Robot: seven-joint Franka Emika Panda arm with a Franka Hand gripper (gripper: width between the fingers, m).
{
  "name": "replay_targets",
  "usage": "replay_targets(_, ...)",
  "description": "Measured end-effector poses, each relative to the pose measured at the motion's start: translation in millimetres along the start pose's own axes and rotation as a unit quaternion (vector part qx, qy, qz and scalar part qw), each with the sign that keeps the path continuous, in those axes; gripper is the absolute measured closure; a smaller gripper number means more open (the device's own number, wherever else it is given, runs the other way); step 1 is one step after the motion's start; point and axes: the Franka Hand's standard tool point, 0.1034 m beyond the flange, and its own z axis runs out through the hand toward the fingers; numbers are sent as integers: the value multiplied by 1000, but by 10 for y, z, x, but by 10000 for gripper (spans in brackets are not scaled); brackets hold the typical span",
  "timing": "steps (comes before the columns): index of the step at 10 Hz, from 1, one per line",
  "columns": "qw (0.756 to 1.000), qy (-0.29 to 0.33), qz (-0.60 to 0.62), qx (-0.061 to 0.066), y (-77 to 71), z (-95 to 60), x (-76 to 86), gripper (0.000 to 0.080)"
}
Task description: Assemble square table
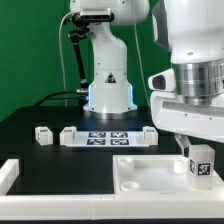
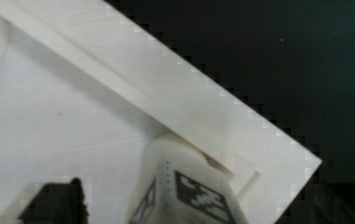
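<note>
Green wall (image 1: 30,50) closes off the back of the scene, and below it a black table (image 1: 30,125) carries everything. The arm's white base (image 1: 108,85) stands at the table's far edge. In front of it the marker board (image 1: 108,138) lies flat at mid-table.

Two loose legs (image 1: 42,135) lie toward the exterior view's left of the board, the nearer one just beside the board's end. Another small white piece sits at the board's other end, too small to tell what it is. A white L-shaped rail (image 1: 12,172) lies at the near corner on the exterior view's left.

The square tabletop (image 1: 140,178) lies flat at the table's near edge, toward the exterior view's right. A tagged leg (image 1: 200,165) stands upright on it, near one of its corners; the wrist view shows that corner of the tabletop (image 2: 85,120) with the leg (image 2: 192,192) against black table beyond.

The gripper (image 1: 196,150) hangs directly over this leg with its jaws apart. In the wrist view one dark finger (image 2: 58,200) stands clear of the leg, with a gap between them, so nothing is grasped.
</note>
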Motion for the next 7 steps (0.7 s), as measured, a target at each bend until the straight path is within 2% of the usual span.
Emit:
replay_targets(1,999,0,-49,0,2,0,4,153)
replay_targets(2,992,6,-126,-6,-1,-13,18,150)
replay_targets(3,968,24,-249,-22,-31,-60,58,150)
replay_targets(5,930,27,-365,-26,-50,-77,67,150)
replay_targets(6,923,26,-382,-27,-43,-74,75,150)
replay_targets(7,930,26,-366,-26,-44,-72,72,150)
